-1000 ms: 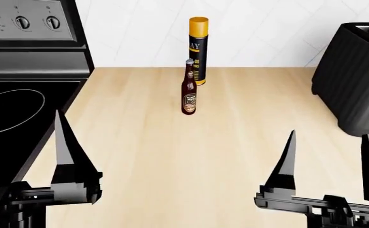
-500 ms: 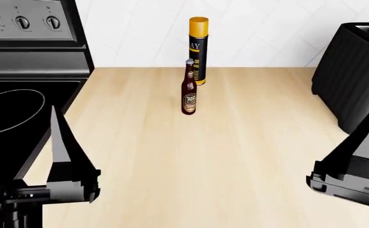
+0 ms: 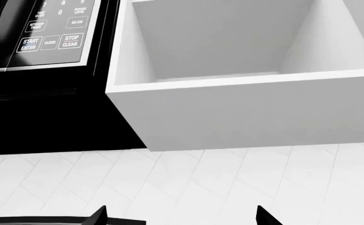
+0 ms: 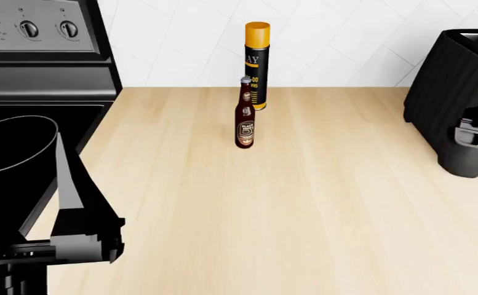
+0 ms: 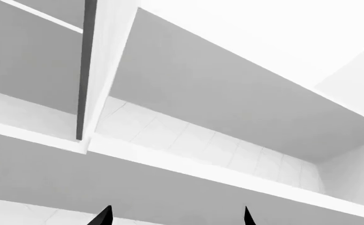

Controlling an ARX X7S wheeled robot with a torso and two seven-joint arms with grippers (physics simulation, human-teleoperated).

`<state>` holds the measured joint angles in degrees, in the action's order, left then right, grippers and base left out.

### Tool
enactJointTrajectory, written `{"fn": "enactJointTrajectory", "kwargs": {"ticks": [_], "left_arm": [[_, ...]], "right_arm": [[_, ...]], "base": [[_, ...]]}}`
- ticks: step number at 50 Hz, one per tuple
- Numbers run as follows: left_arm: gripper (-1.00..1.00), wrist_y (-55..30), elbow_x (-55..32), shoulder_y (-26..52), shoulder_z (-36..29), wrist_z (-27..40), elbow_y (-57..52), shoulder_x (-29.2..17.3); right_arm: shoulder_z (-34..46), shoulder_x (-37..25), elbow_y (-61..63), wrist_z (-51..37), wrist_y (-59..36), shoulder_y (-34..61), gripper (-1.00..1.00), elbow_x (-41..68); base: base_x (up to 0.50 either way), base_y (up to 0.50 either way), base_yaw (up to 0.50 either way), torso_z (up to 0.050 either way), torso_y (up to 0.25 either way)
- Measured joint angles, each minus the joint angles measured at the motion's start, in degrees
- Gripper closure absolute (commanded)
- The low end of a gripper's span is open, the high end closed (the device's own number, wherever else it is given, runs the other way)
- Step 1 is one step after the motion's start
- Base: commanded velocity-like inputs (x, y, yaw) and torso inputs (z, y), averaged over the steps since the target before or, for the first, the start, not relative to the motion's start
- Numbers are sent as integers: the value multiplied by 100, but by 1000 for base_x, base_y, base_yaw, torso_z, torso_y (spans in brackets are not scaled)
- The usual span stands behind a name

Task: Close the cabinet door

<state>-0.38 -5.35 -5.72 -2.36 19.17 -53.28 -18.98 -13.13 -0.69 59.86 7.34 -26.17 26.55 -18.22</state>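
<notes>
Right claw (image 5: 175, 216) now raised, below cabinet door (image 5: 103, 70)

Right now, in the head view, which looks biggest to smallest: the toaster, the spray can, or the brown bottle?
1. Toaster, though cut off by the frame edge.
2. Spray can.
3. Brown bottle, nearer the camera yet still looking slightly smaller.

A brown bottle (image 4: 245, 117) stands just before a yellow-capped spray can (image 4: 257, 61).

- My left gripper (image 4: 62, 184): long tapering grey-black finger blade on a blocky, stepped dark base.
- My right gripper (image 5: 175, 216): two pointed black fingertips.
</notes>
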Motion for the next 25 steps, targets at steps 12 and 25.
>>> {"fn": "enactJointTrajectory", "kwargs": {"ticks": [12, 25], "left_arm": [[-100, -11, -7, -2, -5, 32, -15, -34], [-100, -28, -25, 12, -21, 62, -13, -65]], "right_arm": [[478, 48, 9, 784, -1230, 1616, -100, -985], [990, 63, 12, 1610, -2438, 3137, -100, -2099]], "base": [[0, 0, 0, 0, 0], [0, 0, 0, 0, 0]]}}
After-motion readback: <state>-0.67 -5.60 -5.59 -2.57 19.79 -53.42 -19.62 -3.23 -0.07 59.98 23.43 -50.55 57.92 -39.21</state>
